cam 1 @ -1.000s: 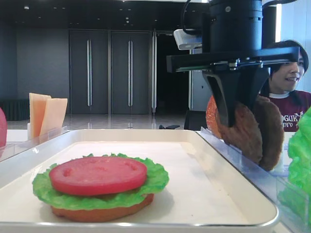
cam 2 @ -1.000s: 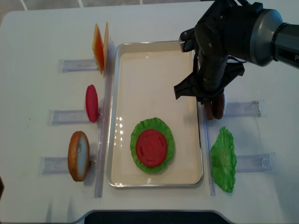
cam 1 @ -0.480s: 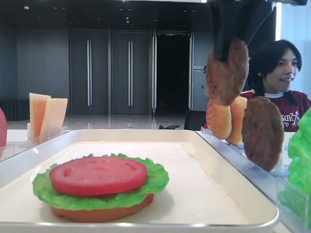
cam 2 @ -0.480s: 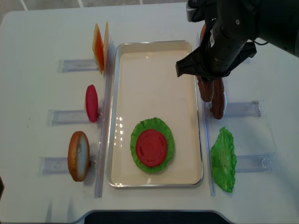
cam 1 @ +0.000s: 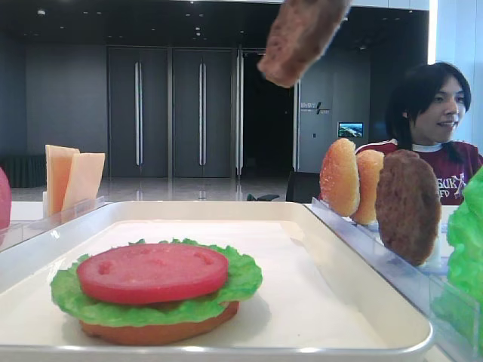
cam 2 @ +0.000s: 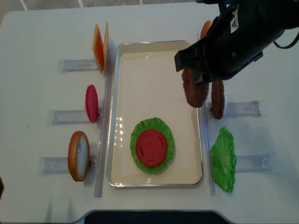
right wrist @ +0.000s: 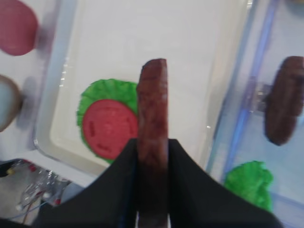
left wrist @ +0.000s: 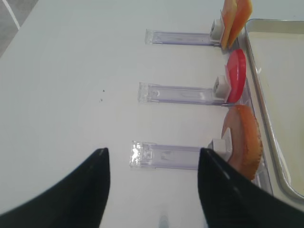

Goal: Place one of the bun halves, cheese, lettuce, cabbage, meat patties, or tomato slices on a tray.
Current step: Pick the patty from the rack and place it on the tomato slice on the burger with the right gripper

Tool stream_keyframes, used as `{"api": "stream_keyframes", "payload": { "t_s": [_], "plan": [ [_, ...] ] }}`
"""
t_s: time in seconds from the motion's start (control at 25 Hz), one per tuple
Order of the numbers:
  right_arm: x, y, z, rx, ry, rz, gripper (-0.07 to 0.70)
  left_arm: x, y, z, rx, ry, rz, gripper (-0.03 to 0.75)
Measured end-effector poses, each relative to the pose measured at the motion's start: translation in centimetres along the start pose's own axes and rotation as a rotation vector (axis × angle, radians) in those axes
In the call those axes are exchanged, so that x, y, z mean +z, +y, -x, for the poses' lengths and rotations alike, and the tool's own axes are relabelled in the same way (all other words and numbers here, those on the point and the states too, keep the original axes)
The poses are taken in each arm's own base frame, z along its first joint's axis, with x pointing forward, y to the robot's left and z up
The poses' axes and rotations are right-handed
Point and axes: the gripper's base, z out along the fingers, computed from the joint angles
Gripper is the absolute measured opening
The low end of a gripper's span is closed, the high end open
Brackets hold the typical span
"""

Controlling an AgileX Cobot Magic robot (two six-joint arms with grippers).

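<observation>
My right gripper (right wrist: 153, 142) is shut on a reddish-brown meat patty (right wrist: 153, 109), held on edge in the air above the right side of the cream tray (cam 2: 154, 74). On the tray a tomato slice (cam 2: 151, 147) lies on lettuce (cam 2: 164, 129) over a bun half (cam 1: 158, 330). A second patty (cam 2: 217, 100) stands in its holder right of the tray. My left gripper (left wrist: 153, 151) hangs open over the table beside another bun half (left wrist: 244, 147), holding nothing.
Cheese (cam 2: 99, 46), a tomato slice (cam 2: 91, 102) and the bun half (cam 2: 78, 155) stand in clear holders left of the tray. Right of it are buns (cam 1: 339, 177) and a lettuce leaf (cam 2: 223, 158). A person (cam 1: 434, 113) sits behind the table.
The right gripper has lifted one patty out of its holder and carried it up and left, over the tray's right part. The left gripper shows no change.
</observation>
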Motion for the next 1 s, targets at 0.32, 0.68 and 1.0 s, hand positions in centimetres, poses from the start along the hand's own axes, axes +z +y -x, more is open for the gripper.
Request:
{"api": "stream_keyframes", "payload": {
  "t_s": [0.32, 0.68, 1.0],
  "plan": [
    [3.7, 0.4, -3.4, -0.060, -0.068, 0.333, 0.136, 0.0, 0.0, 0.0, 0.000, 0.000, 0.000, 0.452],
    [7.2, -0.6, -5.2, -0.003, -0.182, 0.473, 0.136, 0.0, 0.0, 0.0, 0.000, 0.000, 0.000, 0.452],
    [11.0, -0.9, -5.0, 0.012, -0.090, 0.558, 0.136, 0.0, 0.0, 0.0, 0.000, 0.000, 0.000, 0.452]
  ]
}}
